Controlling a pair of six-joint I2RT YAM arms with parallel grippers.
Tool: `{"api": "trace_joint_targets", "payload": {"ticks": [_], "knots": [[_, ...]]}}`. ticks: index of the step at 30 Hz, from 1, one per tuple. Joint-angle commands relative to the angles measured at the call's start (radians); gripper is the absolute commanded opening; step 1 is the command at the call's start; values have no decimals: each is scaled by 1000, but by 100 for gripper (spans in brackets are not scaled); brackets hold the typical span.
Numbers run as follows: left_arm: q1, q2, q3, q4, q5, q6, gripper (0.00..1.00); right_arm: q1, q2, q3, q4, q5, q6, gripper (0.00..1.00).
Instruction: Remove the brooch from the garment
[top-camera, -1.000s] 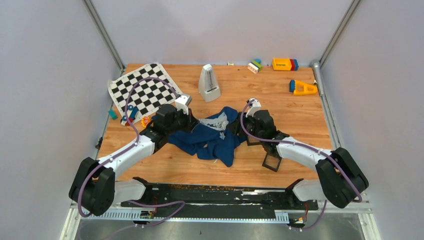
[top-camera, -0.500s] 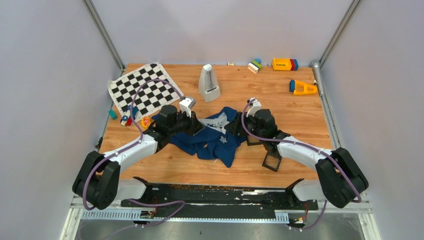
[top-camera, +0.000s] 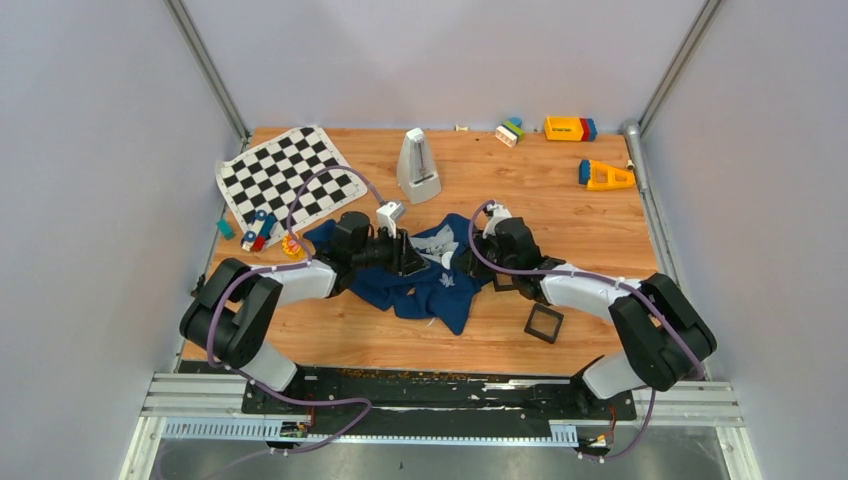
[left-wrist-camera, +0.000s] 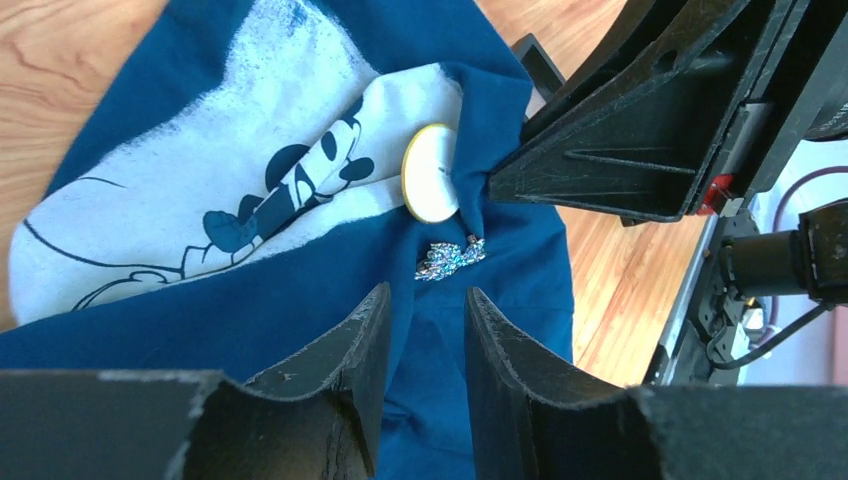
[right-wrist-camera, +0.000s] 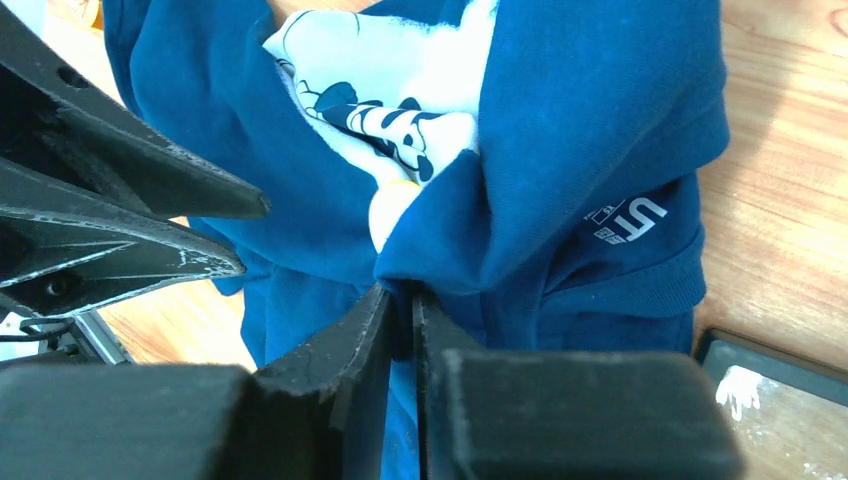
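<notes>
- A black frame (top-camera: 544, 322) lies flat toward the near edge of the surface (top-camera: 600, 235), right of the middle. A second frame (right-wrist-camera: 775, 365) lies just beyond it, beside the garment's right side.
- The garment (top-camera: 440, 285) lies crumpled at the middle of the surface, with its print (left-wrist-camera: 230, 190) facing up on the far part.
- The left jaws reach in from the left and stand apart over the blue cloth, gripping nothing.
- The right jaws reach in from the right and are clamped on a raised fold of the garment.
- The brooch (left-wrist-camera: 430, 172) sits on the garment at the edge of the print, tilted and partly tucked under that fold. It lies between the two sets of jaws, just beyond the left tips and close to the right ones.
- A small glittering cluster (left-wrist-camera: 450, 260) sits on the cloth just beside the brooch, on the side of the left jaws.
- Small toys (top-camera: 258, 230) lie near the left edge.
- A chequered cloth (top-camera: 285, 180) lies at the far left corner.
- A grey wedge-shaped thing (top-camera: 418, 167) stands upright toward the far edge, near the middle.
- Coloured blocks (top-camera: 570, 128) lie along the far edge toward the right corner.
</notes>
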Motion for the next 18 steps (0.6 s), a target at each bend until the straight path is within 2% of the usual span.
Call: {"api": "trace_joint_targets", "payload": {"ticks": [1,4,12,15,18], "knots": [[-3,11,37,111,61,-37,40,7,-17,31,24,-30,2,9],[-5,23,40,125,72,-49,41,7,-50,8,59,-62,8,0],[-5,56,37,176,110,-92,48,8,-106,-33,129,-106,12,0],[-6,65,41,181,114,-97,48,9,-112,-44,152,-125,14,0],[-8,78,48,193,134,-104,43,7,-109,-46,166,-140,17,0]]}}
